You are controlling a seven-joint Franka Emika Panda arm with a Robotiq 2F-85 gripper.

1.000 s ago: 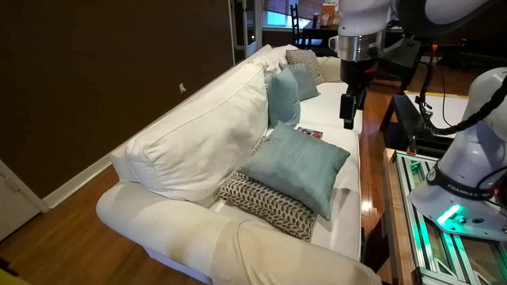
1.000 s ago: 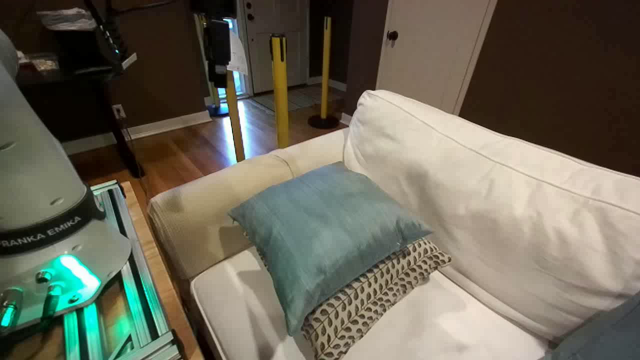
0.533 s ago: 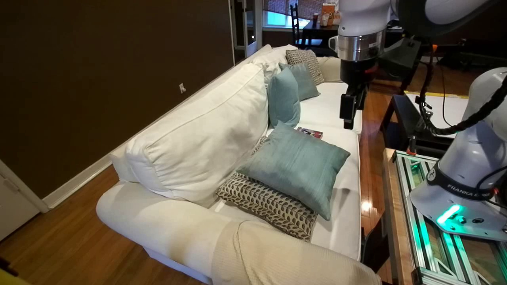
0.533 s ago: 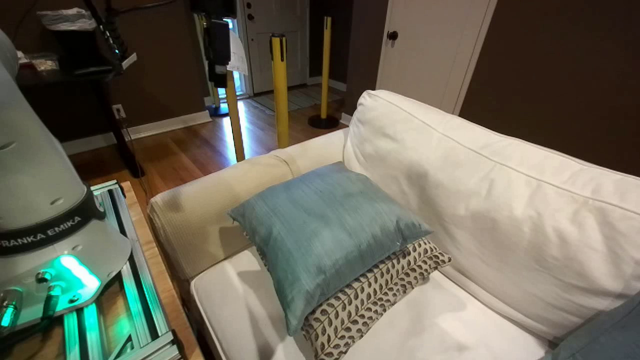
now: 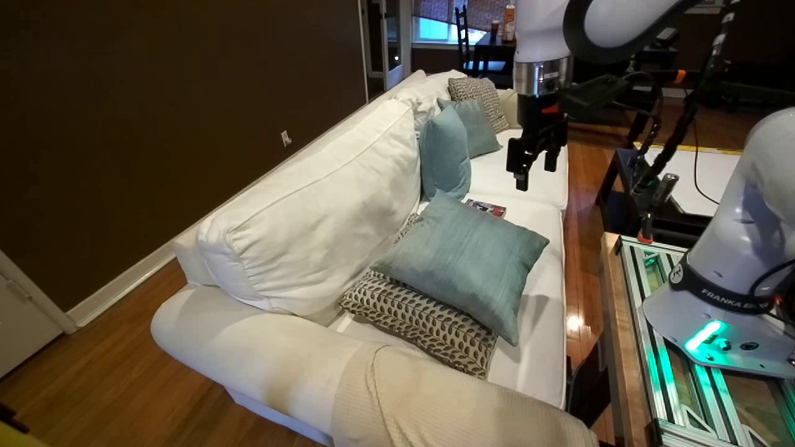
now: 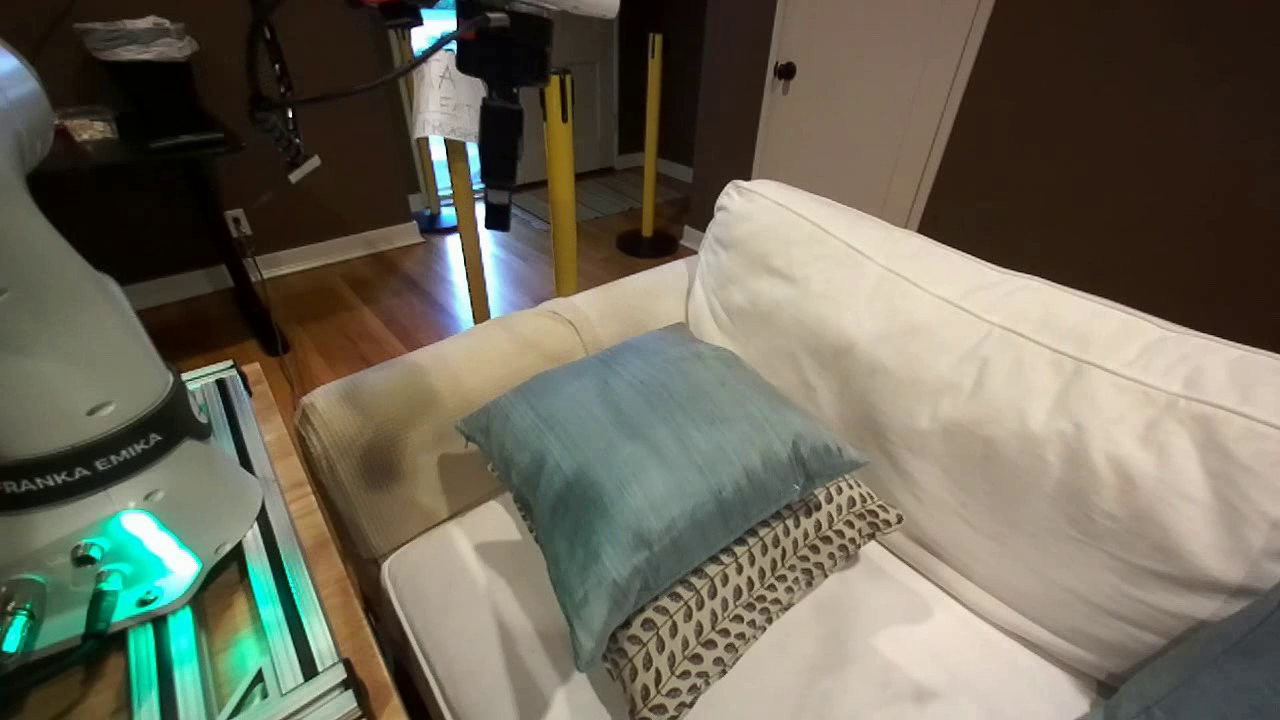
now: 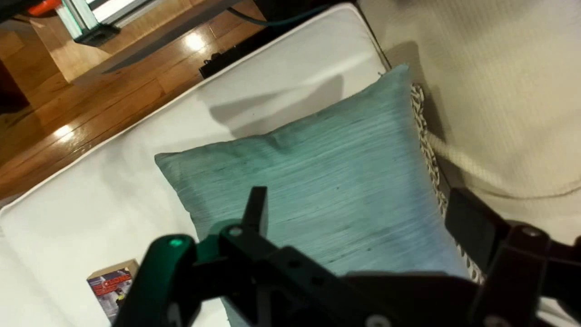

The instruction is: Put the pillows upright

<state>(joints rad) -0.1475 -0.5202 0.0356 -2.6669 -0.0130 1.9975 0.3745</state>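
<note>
1. One teal pillow (image 6: 640,460) is lying almost flat across the leaf pillow (image 6: 750,580), which is itself resting on the seat (image 6: 900,640) beside the armrest (image 6: 420,395).
2. Farther along, a second teal pillow (image 5: 445,155) is standing upright near the back cushion (image 5: 323,211); a third teal pillow (image 5: 481,130) and a woven pillow (image 5: 487,99) are leaning beyond it.
3. The claw (image 5: 536,172) is hanging above the first two, apart from the fabric, spread wide and holding nothing.
4. Probably the step in hand is choosing a hold on the teal pillow; for this pair, the task is looking undone.
5. Pressing onto the plump middle may be ending in a slip, because the teal pillow is spreading wider than the claw and is offering no edge there.
6. Reaching too deep at its rim could be catching both covers, since the leaf pillow is lying directly underneath; the two would then be rising together.
7. Lifting by a single corner could be leaving the teal pillow sagging and flopping back down, as its filling is looking soft.
8. Swinging low could be toppling the second teal pillow, whose footing is looking narrow, or shoving the printed item (image 7: 111,288), a book or a box, which is lying near the pair.
</note>
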